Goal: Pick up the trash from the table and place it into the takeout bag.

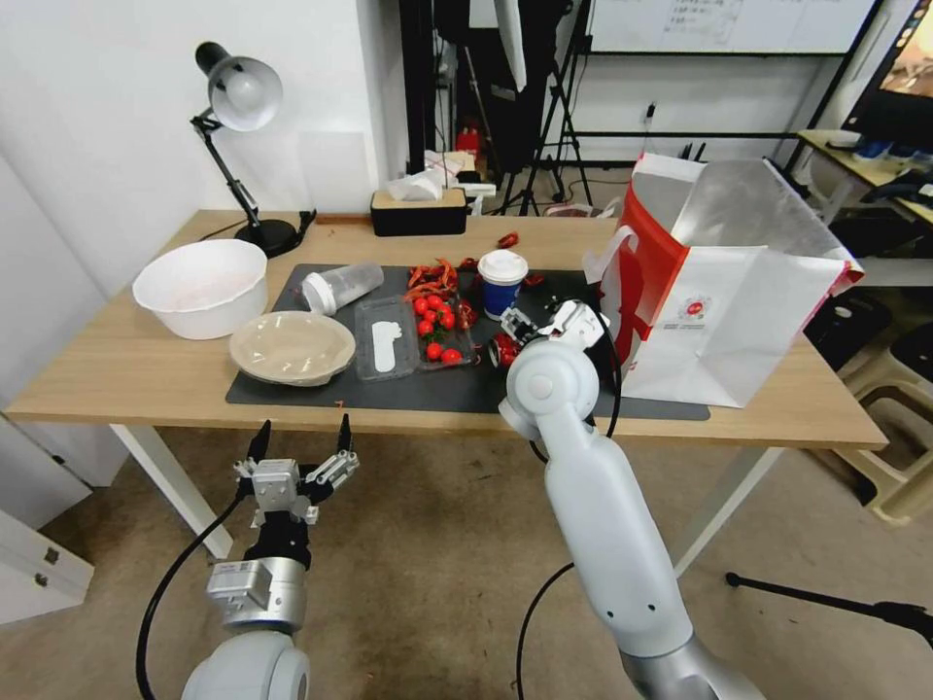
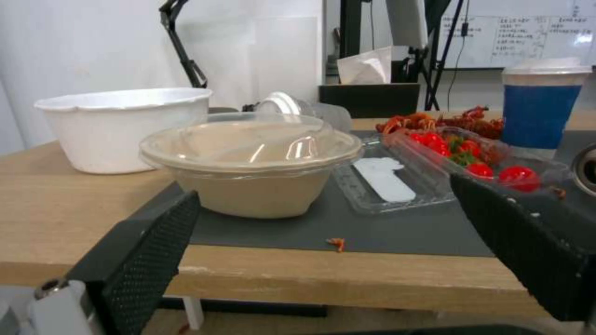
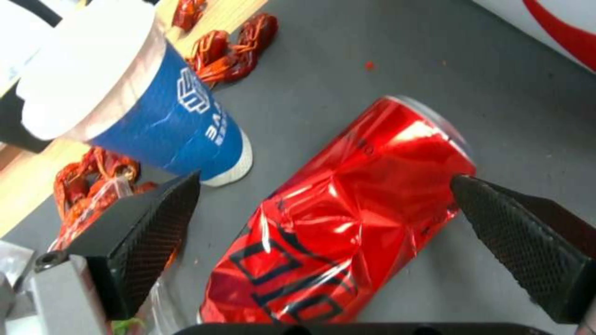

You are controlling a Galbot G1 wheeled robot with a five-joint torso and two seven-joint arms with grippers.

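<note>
The right hand (image 3: pixel 323 218) hovers spread wide over the crushed shiny red can (image 3: pixel 338 223), which lies on the dark grey mat (image 1: pixel 544 389) just right of the blue paper cup with white lid (image 1: pixel 502 282) and left of the white-and-red paper takeout bag (image 1: pixel 724 292). The left hand (image 1: pixel 301 439), fingers apart, waits before the light-wood table (image 1: pixel 107 369)'s near edge.

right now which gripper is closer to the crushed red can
Right. The right gripper is open over the crushed red can, fingers either side; the left gripper waits just before the table's front edge.
</note>
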